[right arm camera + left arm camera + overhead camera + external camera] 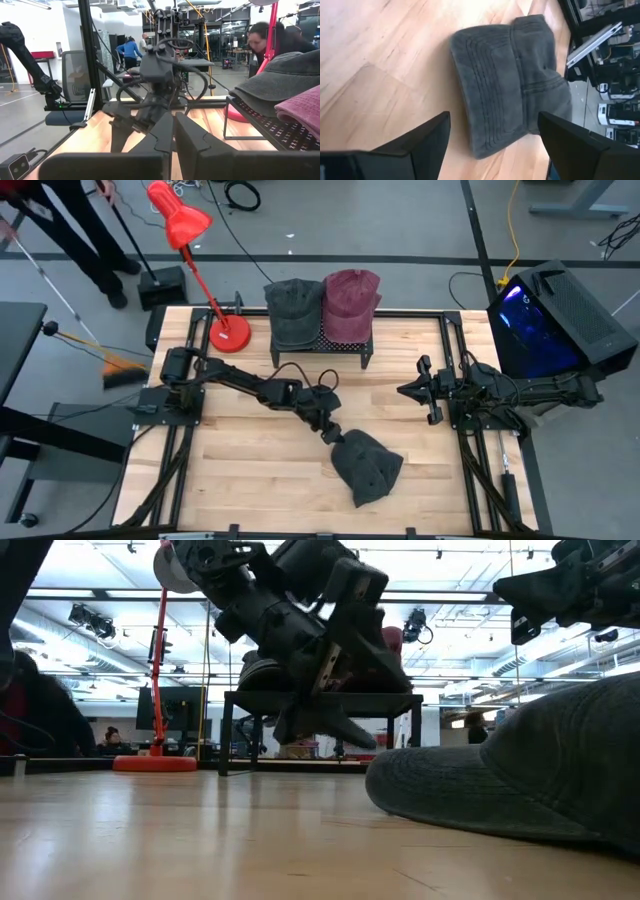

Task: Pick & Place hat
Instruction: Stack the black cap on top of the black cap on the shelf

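Note:
A dark grey hat lies flat on the wooden table, right of centre toward the near edge, with its stitched brim pointing at my left gripper. My left gripper hovers just at the brim, open; in the left wrist view its two fingers stand wide on either side of the brim without touching it. In the low view the hat fills the right foreground. My right gripper waits at the table's right side, shut.
A black wire rack at the far edge carries a grey hat and a maroon hat. A red desk lamp stands left of the rack. A person with a broom is beyond the far left corner.

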Robot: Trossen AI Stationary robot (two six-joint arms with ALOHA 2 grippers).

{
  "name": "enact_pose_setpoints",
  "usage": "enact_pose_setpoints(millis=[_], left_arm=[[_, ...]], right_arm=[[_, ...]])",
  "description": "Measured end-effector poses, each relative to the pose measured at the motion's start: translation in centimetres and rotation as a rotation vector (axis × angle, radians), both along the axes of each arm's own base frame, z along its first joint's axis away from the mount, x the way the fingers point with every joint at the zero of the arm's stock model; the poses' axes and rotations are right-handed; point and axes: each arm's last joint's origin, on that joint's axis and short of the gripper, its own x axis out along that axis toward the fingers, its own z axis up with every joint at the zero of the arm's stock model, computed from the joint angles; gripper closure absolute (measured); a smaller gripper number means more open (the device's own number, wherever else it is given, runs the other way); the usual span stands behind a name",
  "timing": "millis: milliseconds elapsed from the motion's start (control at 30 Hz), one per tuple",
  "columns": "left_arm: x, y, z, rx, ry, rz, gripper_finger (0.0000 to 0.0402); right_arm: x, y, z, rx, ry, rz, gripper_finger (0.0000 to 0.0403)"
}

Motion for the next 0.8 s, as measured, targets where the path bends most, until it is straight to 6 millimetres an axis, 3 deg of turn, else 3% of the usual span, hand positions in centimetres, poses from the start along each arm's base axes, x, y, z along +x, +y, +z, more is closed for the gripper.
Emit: enact_pose_setpoints(millis=[233, 800], left_arm=[[0.3, 0.2, -2.3, -0.032, 0.056, -0.026, 0.0101], [0.7, -0.6, -2.7, -0.053, 0.016, -0.024, 0.0101]], right_arm=[[0.0, 0.0, 0.0, 0.0, 0.0, 0.0, 0.038], [0.0, 0.0, 0.0, 0.0, 0.0, 0.0, 0.038]])
